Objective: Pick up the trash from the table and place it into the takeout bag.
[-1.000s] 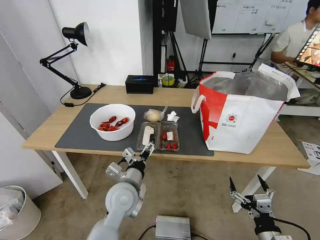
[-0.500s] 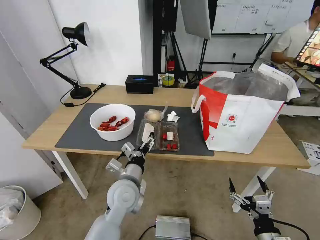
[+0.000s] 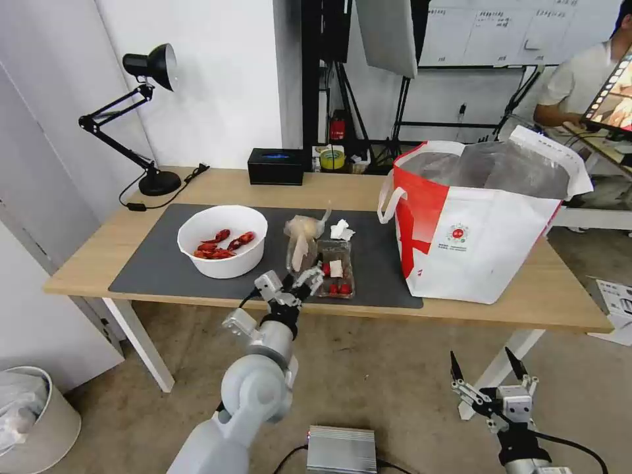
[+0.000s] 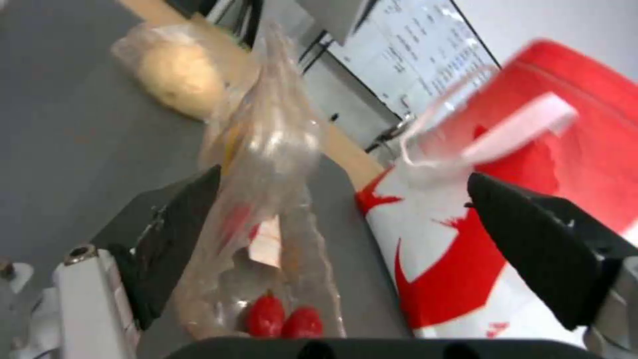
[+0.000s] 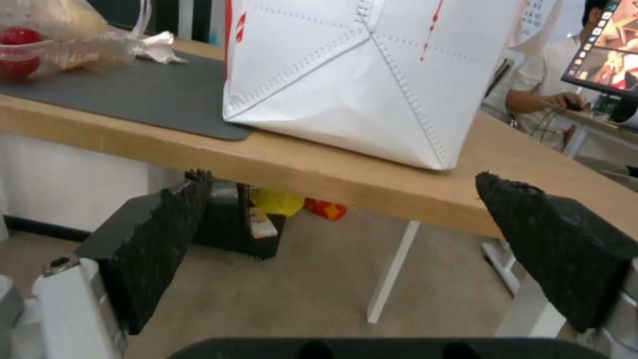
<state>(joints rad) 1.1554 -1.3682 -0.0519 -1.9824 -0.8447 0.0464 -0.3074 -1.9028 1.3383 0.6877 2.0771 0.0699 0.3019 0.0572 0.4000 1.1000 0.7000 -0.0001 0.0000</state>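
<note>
Head view has the left gripper [image 3: 299, 280] at the near edge of the table [image 3: 217, 181], its jaws spread wide around the near end of the clear plastic tray [image 3: 334, 271]. That tray lies on the dark grey mat [image 3: 155, 253], with red scraps in its right half, while its left half stands tilted up instead of lying flat. Left wrist view brings the tray [image 4: 266, 239] close: one black finger [image 4: 176, 239] sits just beside the raised clear half, the other finger is well apart from it on the side toward the takeout bag [image 4: 532, 164], and two red scraps [image 4: 284, 321] lie at the near end. Whether the near finger actually touches the plastic cannot be told.

Behind the tray, the clear bag with a beige lump [image 3: 304, 227] and a crumpled white tissue [image 3: 341, 230] rest on the mat. A white bowl of red shells [image 3: 222, 240] stands to the left of the tray, apart from it. To the right stands the takeout bag [image 3: 474, 243], upright and gaping, silver lining showing, almost all on bare wood, with only its left edge over the mat.

In front of the table, at about its height and on the bag's side, hangs the right gripper [image 3: 488, 375] with its jaws apart and empty; right wrist view looks from there at the table's edge [image 5: 319, 172] and the bag's white wall [image 5: 359, 75].
</note>
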